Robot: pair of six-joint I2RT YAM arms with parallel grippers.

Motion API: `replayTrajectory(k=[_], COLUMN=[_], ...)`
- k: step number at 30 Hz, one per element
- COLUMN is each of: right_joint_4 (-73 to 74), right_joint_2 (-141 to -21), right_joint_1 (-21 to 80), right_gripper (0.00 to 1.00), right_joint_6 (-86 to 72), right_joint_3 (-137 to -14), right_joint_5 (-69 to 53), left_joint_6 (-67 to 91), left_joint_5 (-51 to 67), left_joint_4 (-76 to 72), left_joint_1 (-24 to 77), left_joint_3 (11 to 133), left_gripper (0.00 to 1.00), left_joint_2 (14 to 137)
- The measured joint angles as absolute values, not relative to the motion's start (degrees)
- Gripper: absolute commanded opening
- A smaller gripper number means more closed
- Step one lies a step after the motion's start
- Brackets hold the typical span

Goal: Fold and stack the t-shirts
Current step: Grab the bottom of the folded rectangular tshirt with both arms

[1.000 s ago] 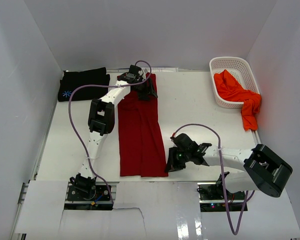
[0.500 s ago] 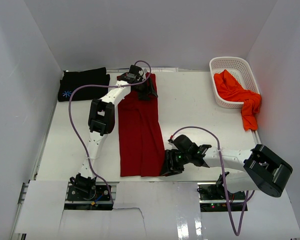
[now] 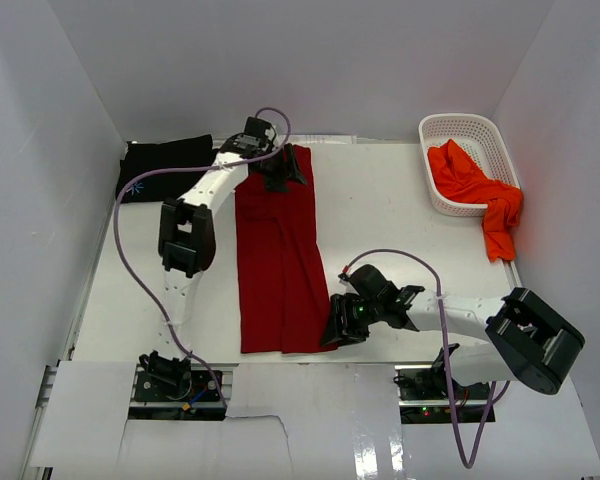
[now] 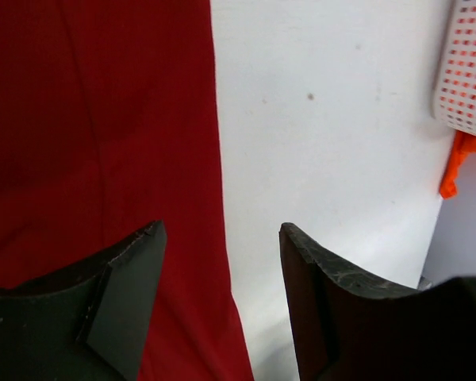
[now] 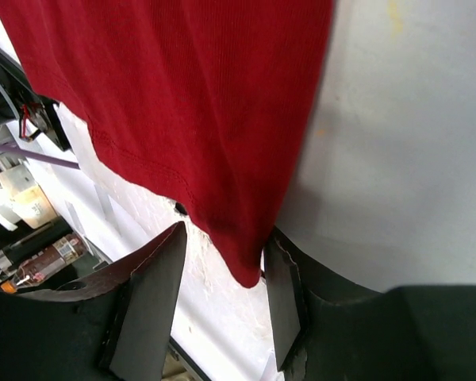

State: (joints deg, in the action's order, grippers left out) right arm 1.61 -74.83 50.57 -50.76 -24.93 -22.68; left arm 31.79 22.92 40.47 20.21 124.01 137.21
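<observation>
Quick count: one plain dark red cloth t-shirt (image 3: 275,260), one black cloth t-shirt (image 3: 165,160), one bright orange-red cloth t-shirt (image 3: 470,185), so three total. Plus a single white slotted plastic basket (image 3: 458,118).

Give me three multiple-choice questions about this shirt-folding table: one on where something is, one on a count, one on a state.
1. Where is the orange-red shirt?
A. folded at the far left corner
B. in the white basket, spilling over its rim
C. spread flat in the middle

2. How many shirts are in view?
A. one
B. two
C. three

3. The left gripper is:
A. open
B. shut on cloth
C. shut on nothing

Answers: B, it drapes out of the basket; C, a dark red shirt, a black shirt and the orange-red one; A, its fingers stand apart.
</observation>
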Motion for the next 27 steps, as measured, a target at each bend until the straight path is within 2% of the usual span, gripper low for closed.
replayTrajectory(k=[5, 9, 13, 19, 23, 27], right_joint_4=[1.65, 1.63, 1.48, 1.43, 1.1, 0.71], right_joint_2=[-75.61, -76.12, -76.97, -77.41, -77.76, -78.37], right_joint_1=[49.52, 49.01, 48.71, 48.69, 48.49, 48.42], right_gripper=[0.48, 0.44, 0.43, 0.43, 0.43, 0.42], right_joint_6=[-49.21, -48.4, -47.66, -47.35, -47.37, -47.35], right_joint_3=[-25.71, -25.8, -26.28, -26.59, -26.59, -26.81], right_joint_5=[-22.55, -22.57, -22.68, -22.74, -23.09, -23.55], left_joint_6=[31.09, 31.18, 33.26, 38.48, 41.8, 44.51], left_joint_5=[20.51, 18.76, 17.54, 17.41, 18.92, 20.97], left_joint_4=[41.41, 38.74, 37.87, 41.3, 41.1, 38.35], left_joint_1=[17.65, 13.87, 8.75, 7.22, 7.22, 7.25], left_joint_3=[109.51, 90.63, 68.25, 43.03, 35.7, 30.3], left_gripper=[0.71, 0.7, 0.7, 0.69, 0.67, 0.66], left_joint_2=[115.81, 94.56, 78.32, 65.28, 55.7, 51.96])
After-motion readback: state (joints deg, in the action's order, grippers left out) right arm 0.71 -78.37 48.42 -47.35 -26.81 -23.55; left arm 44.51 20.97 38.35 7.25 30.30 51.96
